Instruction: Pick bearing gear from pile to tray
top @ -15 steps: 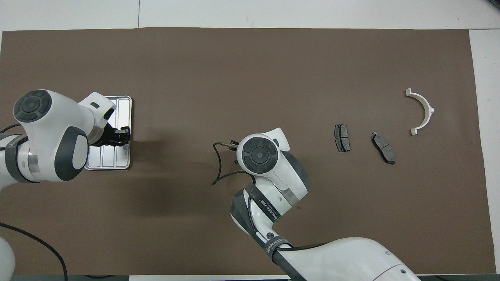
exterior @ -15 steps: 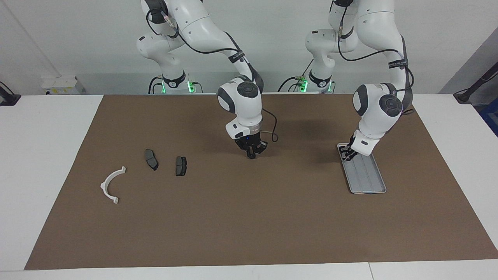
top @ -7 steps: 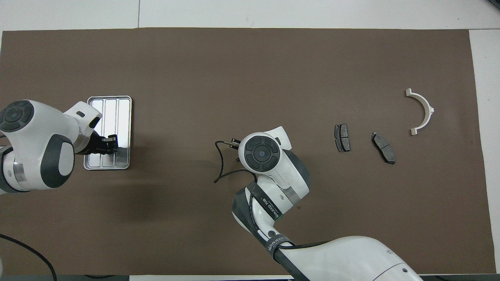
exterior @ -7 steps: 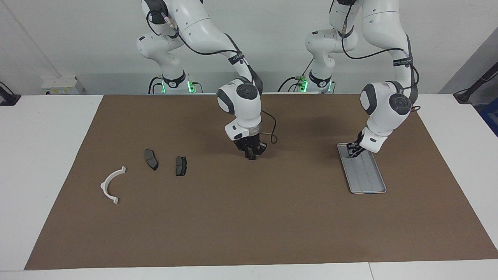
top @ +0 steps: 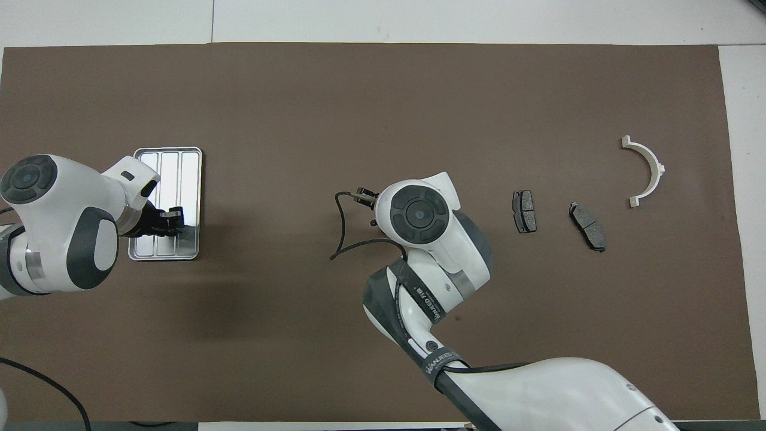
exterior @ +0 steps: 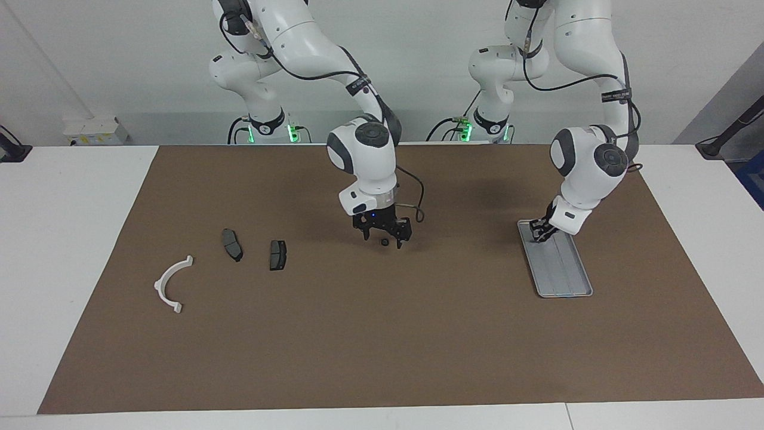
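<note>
The right hand (exterior: 382,237), fingers spread, hangs mid-frame over a small black ring (exterior: 385,242). The tray (exterior: 564,276), long axis running up-frame toward the robots, lies at frame right. The left hand (exterior: 540,233) sits over its upper end; I cannot tell its fingers.

Bright even light, soft shadows, sharp pics

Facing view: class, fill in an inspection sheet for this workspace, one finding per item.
Surface: brown mat on a white table.
Job's things: tray toward the left arm's end; small black ring on the mat mid-table; white bracket and two brake pads toward the right arm's end.
Clutter: nothing seen.
Grippers: right gripper low over the ring, fingers open on either side of it; left gripper over the tray's end nearer the robots.
Cables: black cable looping at the right wrist.
Surroundings: white wall; white box on the table edge.
</note>
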Controlling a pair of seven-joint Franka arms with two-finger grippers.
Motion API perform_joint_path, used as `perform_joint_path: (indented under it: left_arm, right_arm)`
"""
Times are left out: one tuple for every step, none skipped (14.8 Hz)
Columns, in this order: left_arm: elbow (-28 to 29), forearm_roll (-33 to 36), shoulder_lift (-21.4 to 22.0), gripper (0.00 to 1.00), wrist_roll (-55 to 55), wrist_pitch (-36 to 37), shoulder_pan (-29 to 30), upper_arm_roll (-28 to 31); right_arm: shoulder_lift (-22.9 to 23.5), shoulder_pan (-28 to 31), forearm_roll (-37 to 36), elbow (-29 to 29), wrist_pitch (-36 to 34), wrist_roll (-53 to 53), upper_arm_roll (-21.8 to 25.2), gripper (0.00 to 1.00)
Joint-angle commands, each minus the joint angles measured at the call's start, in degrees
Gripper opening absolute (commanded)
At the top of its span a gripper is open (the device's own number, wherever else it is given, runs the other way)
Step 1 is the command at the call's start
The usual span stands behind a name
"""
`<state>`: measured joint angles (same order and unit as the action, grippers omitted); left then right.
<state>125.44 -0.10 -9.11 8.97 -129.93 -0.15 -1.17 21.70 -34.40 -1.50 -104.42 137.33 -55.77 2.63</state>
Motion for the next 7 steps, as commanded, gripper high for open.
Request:
perform_joint_path:
  left_arm:
    - [4.19, -0.25, 2.17, 0.16, -0.62, -3.92, 0.15, -0.15]
    - [4.81, -0.25, 2.17, 0.16, -0.62, -4.71, 0.06, -0.15]
    - [4.90, -0.25, 2.17, 0.17, -0.62, -4.98, 0.06, -0.15]
    - [4.90, -0.25, 2.17, 0.23, -0.62, -4.90, 0.06, -0.15]
    - [4.90, -0.25, 2.17, 0.39, -0.62, -4.90, 0.06, -0.15]
    - [4.82, -0.25, 2.08, 0.57, -0.71, -4.90, 0.06, -0.15]
    - [4.56, -0.25, 2.08, 0.70, -0.71, -4.81, -0.02, -0.15]
  right_arm:
    - [-3.50, 8.10, 0.26, 1.40, -3.28, 13.69, -0.70, 0.99]
    - [-3.95, 10.82, 0.44, 2.45, -4.25, 19.93, -0.78, 0.99]
    - [-4.21, 13.55, 0.44, 3.68, -5.30, 25.91, -0.78, 0.99]
    - [-4.30, 16.01, 0.44, 5.00, -6.27, 31.63, -0.87, 0.99]
    - [-4.30, 18.64, 0.44, 6.06, -7.06, 37.25, -0.87, 0.99]
    - [-4.48, 20.93, 0.09, 6.76, -7.25, 44.27, -0.61, 0.99]
    - [-4.91, 24.17, 0.18, 7.64, -7.42, 54.61, -0.52, 0.99]
